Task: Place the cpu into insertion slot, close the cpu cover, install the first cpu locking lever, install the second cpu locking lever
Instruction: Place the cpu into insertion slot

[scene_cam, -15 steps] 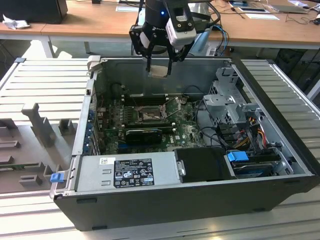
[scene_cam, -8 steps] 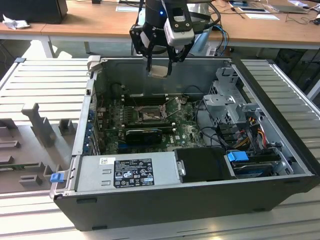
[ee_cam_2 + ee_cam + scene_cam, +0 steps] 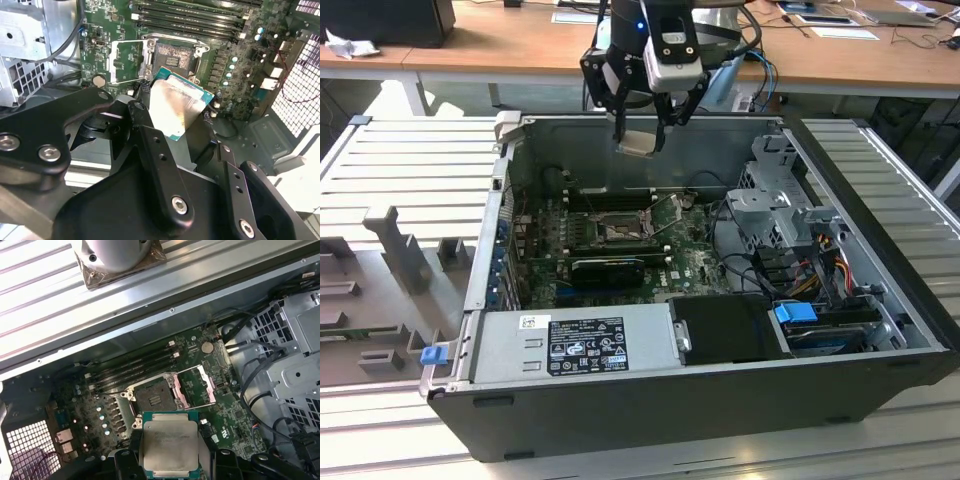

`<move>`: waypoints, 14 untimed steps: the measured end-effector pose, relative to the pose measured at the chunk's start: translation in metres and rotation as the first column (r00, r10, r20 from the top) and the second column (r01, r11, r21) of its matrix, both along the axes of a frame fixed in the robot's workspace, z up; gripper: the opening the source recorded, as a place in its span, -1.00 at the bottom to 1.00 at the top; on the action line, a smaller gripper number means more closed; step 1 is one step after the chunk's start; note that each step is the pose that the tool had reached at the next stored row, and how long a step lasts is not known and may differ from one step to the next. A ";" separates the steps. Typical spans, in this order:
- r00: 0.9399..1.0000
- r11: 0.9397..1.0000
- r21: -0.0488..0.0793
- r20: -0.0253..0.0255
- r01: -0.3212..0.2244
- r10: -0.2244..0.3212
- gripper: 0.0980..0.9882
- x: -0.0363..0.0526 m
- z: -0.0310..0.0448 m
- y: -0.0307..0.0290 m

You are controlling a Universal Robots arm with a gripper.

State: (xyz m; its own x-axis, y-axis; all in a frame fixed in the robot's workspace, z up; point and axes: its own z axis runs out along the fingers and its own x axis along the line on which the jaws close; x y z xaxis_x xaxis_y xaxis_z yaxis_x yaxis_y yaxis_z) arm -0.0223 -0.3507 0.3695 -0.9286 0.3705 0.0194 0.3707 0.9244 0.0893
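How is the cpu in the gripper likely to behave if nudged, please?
The cpu looks thin and flat, so probably stiff and light. Its shiny metal top may be slippery; the gripper seems to pinch its edges, so it might twist.

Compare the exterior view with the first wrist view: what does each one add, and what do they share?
The exterior view adds the whole computer case, its labelled power supply and the hand seen from outside, shut on the cpu above the case. The first wrist view adds the coin battery and the open cpu cover beside the bare socket. Both show the cpu, motherboard and drive cage.
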 end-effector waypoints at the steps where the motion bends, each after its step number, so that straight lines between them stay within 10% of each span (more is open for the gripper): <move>1: 1.000 1.000 0.000 0.000 0.013 -0.013 -0.03 0.0000 0.0000 0.0000; 14: 0.992 0.992 0.000 0.000 0.129 -0.129 -0.03 0.0000 -0.0011 0.0000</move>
State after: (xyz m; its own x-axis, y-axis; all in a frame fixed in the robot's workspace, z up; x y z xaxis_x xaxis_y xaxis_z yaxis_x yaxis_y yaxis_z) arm -0.0222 -0.3507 0.3683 -0.8731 0.4872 0.0192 0.4868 0.8689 0.0891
